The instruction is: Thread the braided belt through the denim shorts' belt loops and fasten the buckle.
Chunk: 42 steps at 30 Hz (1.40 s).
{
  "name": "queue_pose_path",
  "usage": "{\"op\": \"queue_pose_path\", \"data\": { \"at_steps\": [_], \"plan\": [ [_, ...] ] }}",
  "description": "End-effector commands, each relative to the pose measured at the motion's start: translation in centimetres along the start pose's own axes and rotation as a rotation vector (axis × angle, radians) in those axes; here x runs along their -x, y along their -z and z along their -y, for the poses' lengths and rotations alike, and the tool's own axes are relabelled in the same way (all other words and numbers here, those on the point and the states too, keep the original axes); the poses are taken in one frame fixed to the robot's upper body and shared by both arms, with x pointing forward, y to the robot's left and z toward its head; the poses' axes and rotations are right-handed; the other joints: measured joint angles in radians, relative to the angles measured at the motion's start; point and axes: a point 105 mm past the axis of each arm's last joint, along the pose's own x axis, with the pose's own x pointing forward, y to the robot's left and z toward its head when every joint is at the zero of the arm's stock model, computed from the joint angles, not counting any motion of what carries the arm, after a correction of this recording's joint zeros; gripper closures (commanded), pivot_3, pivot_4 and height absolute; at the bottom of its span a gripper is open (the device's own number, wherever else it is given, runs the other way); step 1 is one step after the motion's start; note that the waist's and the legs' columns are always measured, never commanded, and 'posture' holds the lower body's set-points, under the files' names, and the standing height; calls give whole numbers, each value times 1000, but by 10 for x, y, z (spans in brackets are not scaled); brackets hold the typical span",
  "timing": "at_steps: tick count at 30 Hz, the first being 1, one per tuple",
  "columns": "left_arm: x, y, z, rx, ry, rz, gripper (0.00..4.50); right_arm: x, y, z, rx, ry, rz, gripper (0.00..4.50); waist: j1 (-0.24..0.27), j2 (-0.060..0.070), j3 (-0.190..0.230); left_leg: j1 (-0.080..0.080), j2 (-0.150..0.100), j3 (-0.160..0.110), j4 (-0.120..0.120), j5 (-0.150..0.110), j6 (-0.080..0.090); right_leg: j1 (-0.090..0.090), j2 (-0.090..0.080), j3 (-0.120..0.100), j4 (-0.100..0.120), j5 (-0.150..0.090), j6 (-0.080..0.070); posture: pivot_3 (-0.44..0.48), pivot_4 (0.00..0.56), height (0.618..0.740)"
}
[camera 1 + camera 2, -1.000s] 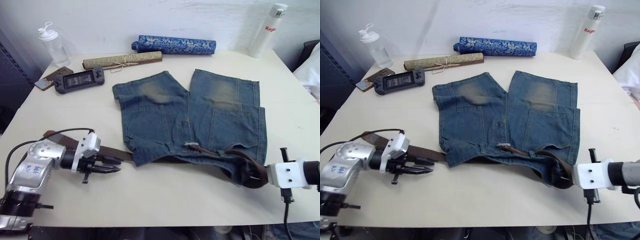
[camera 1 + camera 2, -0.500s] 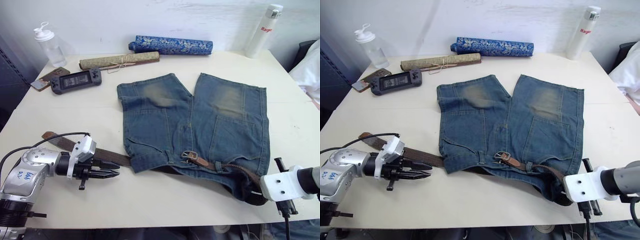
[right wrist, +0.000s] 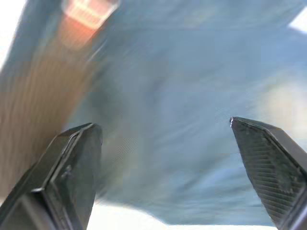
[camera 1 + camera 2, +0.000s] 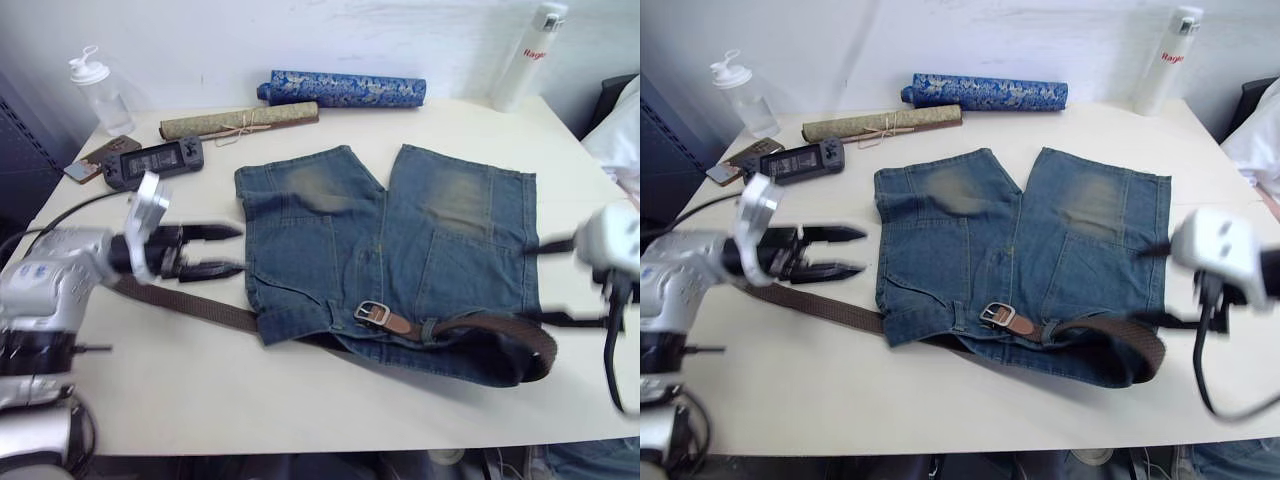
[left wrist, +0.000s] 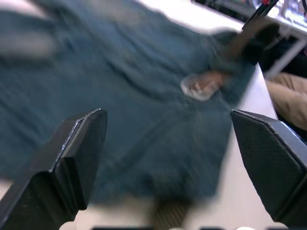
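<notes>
The denim shorts (image 4: 400, 240) lie flat mid-table, waistband toward the near edge. The braided belt (image 4: 190, 305) comes in from the left, passes along the waistband and curls back in a bend (image 4: 535, 350) at the right hip. Its silver buckle (image 4: 372, 312) and tan tip (image 4: 402, 323) rest on the waistband, beside a belt loop (image 4: 428, 328). My left gripper (image 4: 222, 251) hovers open just left of the shorts, above the strap. At the shorts' right edge my right gripper (image 4: 560, 282) is open too. In both wrist views the fingers (image 5: 76, 153) (image 3: 72, 167) stand wide apart with nothing between them.
Along the far edge lie a blue patterned roll (image 4: 345, 88) and a tan roll (image 4: 240, 120). A handheld console (image 4: 155, 160), a small flat case (image 4: 95, 157) and a clear bottle (image 4: 98, 88) sit far left. A white bottle (image 4: 528, 55) stands far right.
Both grippers have opened wide and risen away from the near edge, the left toward the shorts' left leg, the right to the right hip. The belt's right bend is still curled.
</notes>
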Motion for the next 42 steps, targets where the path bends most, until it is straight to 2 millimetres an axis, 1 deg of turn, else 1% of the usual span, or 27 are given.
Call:
{"op": "queue_pose_path", "data": {
  "at_steps": [1,2,3,4,5,7,9,12,13,15,16,17,18,19,20,22,24,25,28,29,32,33,36,38,42],
  "plan": [
    [-21,12,-23,-28,-56,-52,25,-39,20,34,-138,161,-32,11,-9,-3,0,0,1,-1,-1,0,-1,0,1,0,-2,0,0,0,150,637],
    [-29,17,-28,-46,-65,-78,25,-49,26,41,-162,184,-50,11,-13,-3,0,0,1,-1,-1,0,-1,0,1,0,-3,1,2,0,150,637],
    [-37,24,-34,-68,-74,-110,25,-59,35,47,-159,214,-90,11,-15,-2,1,-1,-1,-1,-2,0,-1,0,1,1,-4,6,12,0,150,637],
    [-43,30,-40,-88,-91,-136,25,-66,44,52,-152,237,-138,11,-15,-2,1,-2,-2,-3,-2,1,-2,-1,0,2,-4,8,16,0,150,637],
    [-50,36,-48,-101,-129,-162,25,-74,52,57,-167,259,-160,11,-18,-2,1,-2,-2,-3,-2,1,-2,-2,0,2,-5,8,16,0,150,637],
    [-60,46,-57,-111,-161,-195,25,-88,64,65,-213,299,-191,11,-24,-2,1,-4,-4,-2,-4,3,-6,-6,-1,4,-5,8,16,0,150,637],
    [-67,55,-65,-132,-196,-242,25,-97,80,67,-215,310,-260,11,-26,-2,1,-7,-7,0,-5,4,-6,-11,-4,6,-5,9,17,0,150,637],
    [-68,68,-70,-158,-204,-313,25,-106,98,62,-253,283,-339,11,-26,-7,-2,-6,-11,0,-6,4,-6,-11,-4,6,-6,9,18,0,150,637],
    [-69,70,-70,-158,-201,-327,265,-109,103,58,-273,262,-357,0,-26,-7,-2,-4,-11,0,-6,4,-6,-9,-4,6,-6,9,18,0,150,637],
    [-70,74,-68,-158,-174,-343,889,-114,106,52,-294,223,-367,500,-25,-8,-3,-3,-12,0,-6,5,-6,-7,-4,6,-6,11,21,0,150,637],
    [-68,79,-66,-167,-158,-365,1308,-118,107,48,-306,206,-364,688,-25,-8,-3,-3,-12,-2,-6,7,-6,-6,-4,6,-6,11,22,0,150,637],
    [-67,82,-65,-174,-147,-380,1764,-121,108,47,-312,197,-362,1224,-25,-8,-3,-2,-13,-3,-6,8,-4,-3,-3,6,-6,12,23,0,150,637],
    [-64,87,-65,-180,-145,-409,2054,-125,109,48,-315,206,-366,1472,-25,-9,-4,0,-14,-4,-6,8,-2,-1,-3,6,-6,12,24,0,150,637],
    [-63,90,-66,-183,-148,-428,2591,-127,110,49,-315,215,-370,2039,-25,-11,-5,2,-14,-5,-6,8,-1,3,-3,5,-6,12,24,0,150,637],
    [-61,93,-66,-181,-147,-437,2924,-131,110,50,-313,222,-369,2395,-26,-14,-7,5,-14,-6,-7,7,-1,5,-3,4,-6,12,24,0,150,637],
    [-57,96,-65,-172,-144,-441,3778,-140,108,51,-298,228,-362,3281,-29,-19,-10,11,-13,-5,-11,7,-1,9,-3,5,-7,12,24,0,150,637],
    [-51,98,-67,-174,-162,-448,3802,-152,105,53,-275,236,-349,4238,-30,-19,-11,13,-13,-6,-11,7,-1,10,-3,5,-6,12,23,0,150,637],
    [-46,100,-70,-183,-187,-464,3802,-160,102,54,-263,248,-335,4382,-34,-20,-12,13,-13,-6,-11,7,-1,10,-3,5,-6,12,23,0,150,637],
    [-31,106,-80,-216,-265,-516,3802,-179,94,60,-220,289,-304,4382,-47,-24,-18,14,-13,-6,-12,7,-1,9,-2,6,-4,11,22,0,150,637],
    [-22,110,-84,-232,-303,-550,3802,-187,89,62,-208,314,-282,4382,-52,-24,-20,14,-13,-7,-12,8,-1,9,-2,6,-3,11,21,0,150,637],
    [-5,118,-93,-266,-377,-616,3802,-204,78,66,-177,354,-245,4382,-65,-25,-24,16,-13,-7,-11,8,-1,8,-2,7,0,10,20,0,150,637],
    [-2,119,-94,-272,-391,-626,3802,-207,76,66,-166,359,-242,4382,-71,-24,-26,17,-13,-7,-11,8,-1,8,-2,7,2,10,19,0,150,637],
    [17,122,-108,-363,-517,-716,3802,-220,62,73,-136,431,-206,4382,-85,-21,-30,17,-13,-10,-12,8,-1,7,-1,8,6,8,18,0,150,637],
    [20,118,-115,-403,-577,-728,3802,-223,56,79,-126,477,-193,4382,-88,-19,-31,18,-14,-12,-12,8,-1,5,0,9,8,7,17,0,150,637],
    [16,109,-122,-477,-615,-738,3802,-228,44,85,-122,528,-169,4382,-88,-19,-31,18,-15,-13,-12,7,-2,2,1,11,14,3,17,0,150,637]
  ]
}}
